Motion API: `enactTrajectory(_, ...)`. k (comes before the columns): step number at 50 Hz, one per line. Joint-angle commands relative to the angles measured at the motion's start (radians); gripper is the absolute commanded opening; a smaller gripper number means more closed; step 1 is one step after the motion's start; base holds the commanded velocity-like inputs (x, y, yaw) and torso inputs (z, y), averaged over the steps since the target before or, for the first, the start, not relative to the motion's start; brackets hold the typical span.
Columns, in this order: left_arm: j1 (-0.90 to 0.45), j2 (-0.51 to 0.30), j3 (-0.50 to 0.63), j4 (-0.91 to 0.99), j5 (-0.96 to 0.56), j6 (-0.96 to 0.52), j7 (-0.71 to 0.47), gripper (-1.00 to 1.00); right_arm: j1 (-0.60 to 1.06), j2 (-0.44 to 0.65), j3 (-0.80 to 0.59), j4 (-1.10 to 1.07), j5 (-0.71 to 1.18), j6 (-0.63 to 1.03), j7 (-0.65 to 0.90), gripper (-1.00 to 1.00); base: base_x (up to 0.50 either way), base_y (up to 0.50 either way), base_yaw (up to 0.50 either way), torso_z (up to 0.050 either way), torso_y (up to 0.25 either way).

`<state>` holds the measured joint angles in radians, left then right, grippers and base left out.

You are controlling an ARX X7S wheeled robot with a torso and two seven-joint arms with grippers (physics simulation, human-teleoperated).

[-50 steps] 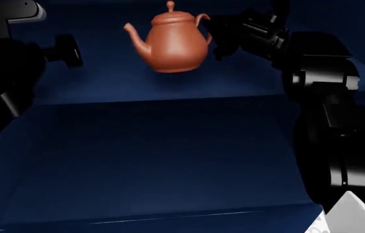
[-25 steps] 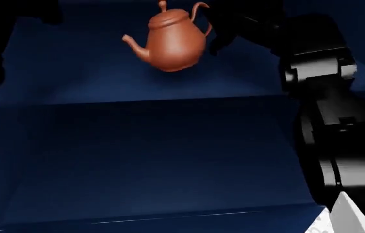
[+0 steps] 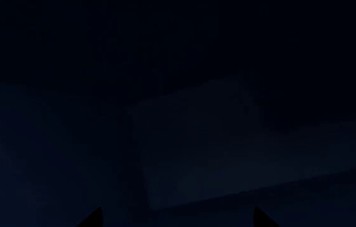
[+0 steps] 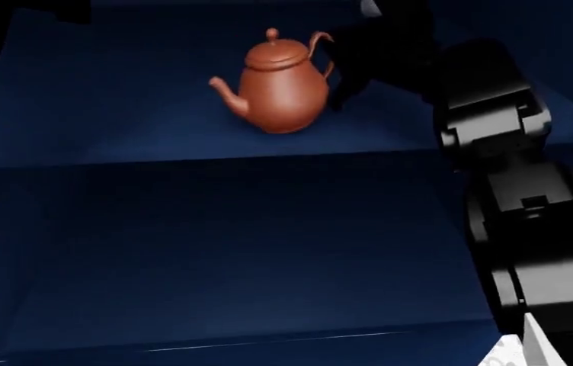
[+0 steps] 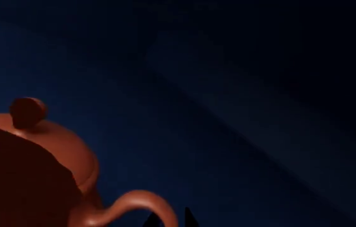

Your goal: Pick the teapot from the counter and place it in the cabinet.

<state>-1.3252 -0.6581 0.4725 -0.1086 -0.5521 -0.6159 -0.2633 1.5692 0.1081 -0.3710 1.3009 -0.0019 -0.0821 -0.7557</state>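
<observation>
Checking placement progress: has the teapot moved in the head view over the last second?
Yes. The teapot has dropped lower and is still tilted in the right gripper, closer to the front edge of the cabinet shelf.

No text, label, brand, number or sign can be read in any view. The teapot (image 4: 278,90) shows plain brown clay with no marking, and the cabinet (image 4: 216,252) around it shows only bare navy panels. The left wrist view is too dark to make out any writing.
</observation>
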Motion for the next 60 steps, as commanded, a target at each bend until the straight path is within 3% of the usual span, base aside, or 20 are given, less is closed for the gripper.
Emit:
enactTrajectory(1,-0.003,0.003,0.003,-0.002,0.003,0.003,0.004,1.00,-0.023,-0.004,-0.054,0.008,0.004,0.048,-0.007,-1.00,0.00,0.00,0.00,0.000,0.000)
enactTrajectory(2,-0.002,0.002,0.003,0.001,0.001,0.002,0.003,1.00,-0.024,-0.003,-0.053,0.008,0.005,0.057,-0.009,-1.00,0.00,0.00,0.00,0.000,0.000)
enactTrajectory(3,-0.001,0.001,0.002,0.004,0.000,0.000,0.002,1.00,-0.025,-0.003,-0.051,0.008,0.005,0.064,-0.009,1.00,0.00,0.00,0.00,0.000,0.000)
enactTrajectory(32,-0.001,0.010,0.003,-0.013,-0.010,-0.006,0.015,1.00,-0.012,0.021,0.011,0.008,0.006,0.112,-0.008,1.00,0.00,0.00,0.00,0.000,0.000)
enactTrajectory(52,-0.011,0.022,0.013,-0.039,-0.008,-0.002,0.033,1.00,0.000,0.061,0.050,0.008,0.010,0.026,-0.103,1.00,0.00,0.00,0.00,0.000,0.000)
enactTrajectory(60,-0.009,-0.014,0.031,0.018,-0.030,-0.073,0.051,1.00,0.013,0.077,0.074,0.008,0.013,0.016,-0.124,1.00,0.00,0.00,0.00,0.000,0.000)
